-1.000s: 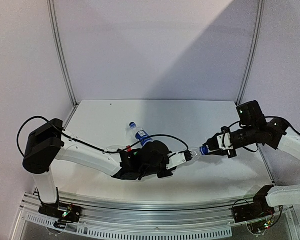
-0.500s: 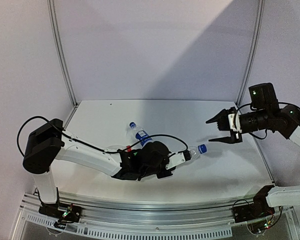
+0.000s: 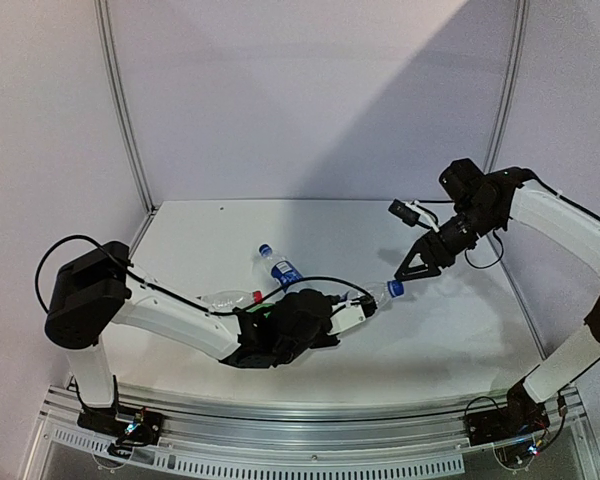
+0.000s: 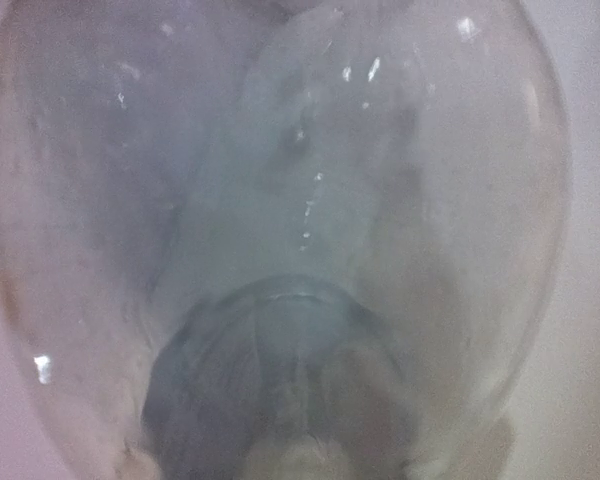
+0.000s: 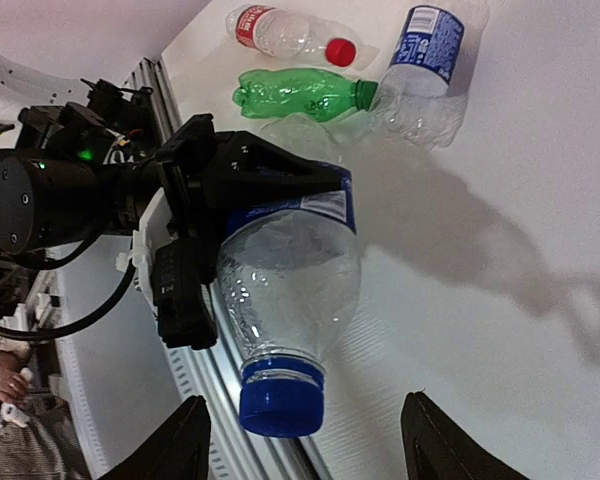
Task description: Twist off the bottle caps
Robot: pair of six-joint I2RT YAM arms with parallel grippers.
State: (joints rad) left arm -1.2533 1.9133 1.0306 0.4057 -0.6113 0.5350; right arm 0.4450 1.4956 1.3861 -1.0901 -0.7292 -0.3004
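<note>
My left gripper [image 3: 352, 313] is shut on a clear bottle [image 5: 290, 275] with a blue label, holding it off the table with its neck pointing right. A blue cap [image 5: 282, 396] sits on the neck [image 3: 394, 289]. The right gripper [image 5: 305, 445] is open, one finger on each side of that cap without touching it. From above, the right gripper [image 3: 403, 271] hangs just over the cap. The left wrist view is filled by the bottle's clear wall [image 4: 300, 200]; no fingers show there.
Three more bottles lie on the white table [image 3: 430, 340] behind the left arm. One is clear with a red label [image 5: 270, 28] and a red cap [image 5: 340, 50], one all green [image 5: 300, 95], one has a blue label [image 5: 425, 55]. An aluminium rail [image 3: 300, 440] runs along the near edge.
The right gripper let go of the blue cap, opened, drew back to the right, then returned turned over the cap. The left arm and its bottle shifted slightly.
</note>
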